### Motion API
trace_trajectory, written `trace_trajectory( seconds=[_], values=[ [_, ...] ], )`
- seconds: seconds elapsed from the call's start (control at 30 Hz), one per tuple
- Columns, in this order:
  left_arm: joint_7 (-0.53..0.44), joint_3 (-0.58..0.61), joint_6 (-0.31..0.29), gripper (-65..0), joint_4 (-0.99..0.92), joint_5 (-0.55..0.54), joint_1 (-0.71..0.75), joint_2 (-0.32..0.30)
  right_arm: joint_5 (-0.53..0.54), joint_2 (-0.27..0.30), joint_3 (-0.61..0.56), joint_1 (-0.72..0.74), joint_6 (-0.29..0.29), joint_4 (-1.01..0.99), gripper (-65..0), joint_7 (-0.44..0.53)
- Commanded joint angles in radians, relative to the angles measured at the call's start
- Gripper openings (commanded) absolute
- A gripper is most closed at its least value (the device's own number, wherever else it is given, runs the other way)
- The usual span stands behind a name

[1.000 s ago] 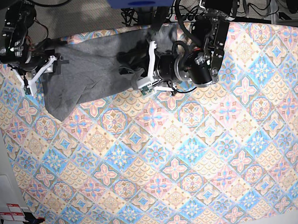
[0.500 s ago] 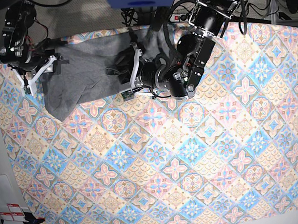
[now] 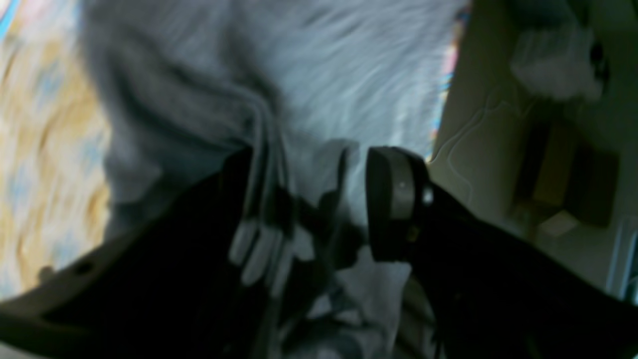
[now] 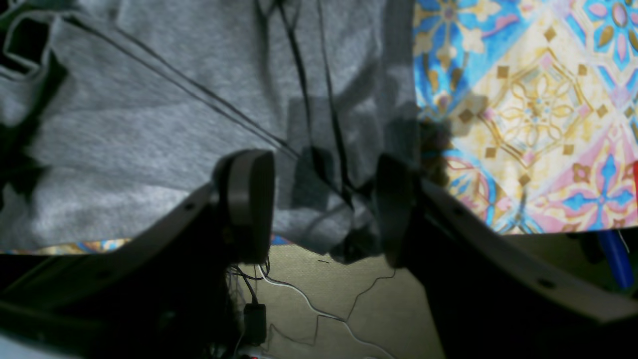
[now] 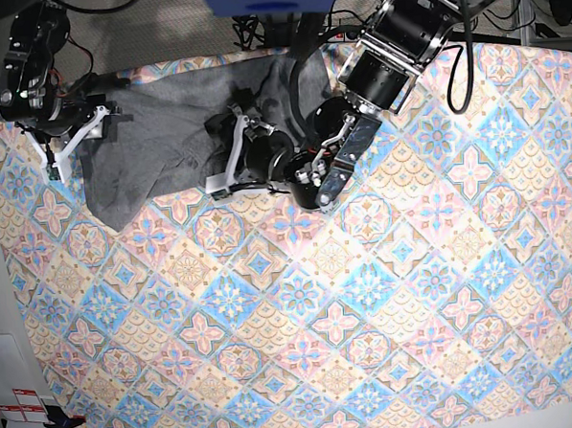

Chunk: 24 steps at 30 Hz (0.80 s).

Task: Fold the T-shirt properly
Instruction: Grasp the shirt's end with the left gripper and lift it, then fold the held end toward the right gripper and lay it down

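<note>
the t-shirt (image 5: 167, 134) lies rumpled at upper left. both hands, left hand (image 3: 319, 204) and right hand (image 4: 319, 204), gape over it (nothing gripped); a shallow pinch could drag cloth (image 5: 367, 296) too.

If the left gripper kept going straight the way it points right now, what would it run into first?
Most likely the T-shirt: in the left wrist view the left gripper has its jaws apart and grey fabric fills the space right ahead of them. The picture is blurred, so how near it lies is unclear.
</note>
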Motion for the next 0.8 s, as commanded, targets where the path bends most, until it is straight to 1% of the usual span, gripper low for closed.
trace_trajectory(
  seconds=[0.0, 0.13, 0.23, 0.53, 0.63, 0.73, 0.77],
  values=[
    [-0.034, 0.004, -0.007, -32.5, 0.018, -0.031, -0.014, 0.030, 0.001, 0.014, 0.007, 0.001, 0.001, 0.015, -32.8, 0.010],
    [-0.100, 0.002, -0.007, -34.0, 0.018, -0.031, -0.014, 0.033, 0.001, 0.008, 0.007, 0.003, -0.001, 0.015, -32.8, 0.010],
    [-0.134, 0.007, -0.007, -33.5, 0.018, -0.027, -0.014, 0.034, 0.001, 0.008, 0.007, 0.003, -0.001, 0.015, -32.8, 0.010],
    [-0.138, -0.001, -0.007, -33.4, 0.014, -0.027, -0.014, 0.031, 0.001, 0.006, 0.007, 0.000, -0.001, 0.015, -32.8, 0.009],
    [-0.143, -0.056, -0.007, -33.7, 0.017, -0.031, -0.014, 0.037, 0.001, 0.006, 0.007, 0.000, -0.001, 0.015, -32.8, 0.009],
    [-0.223, -0.103, -0.007, -33.6, 0.018, -0.052, -0.006, 0.065, 0.001, 0.006, 0.007, 0.000, -0.001, 0.015, -32.8, 0.009],
    [-0.247, -0.105, -0.007, -33.5, 0.018, -0.067, -0.006, 0.065, 0.001, 0.006, 0.007, 0.000, -0.001, 0.015, -32.8, 0.009]
  ],
)
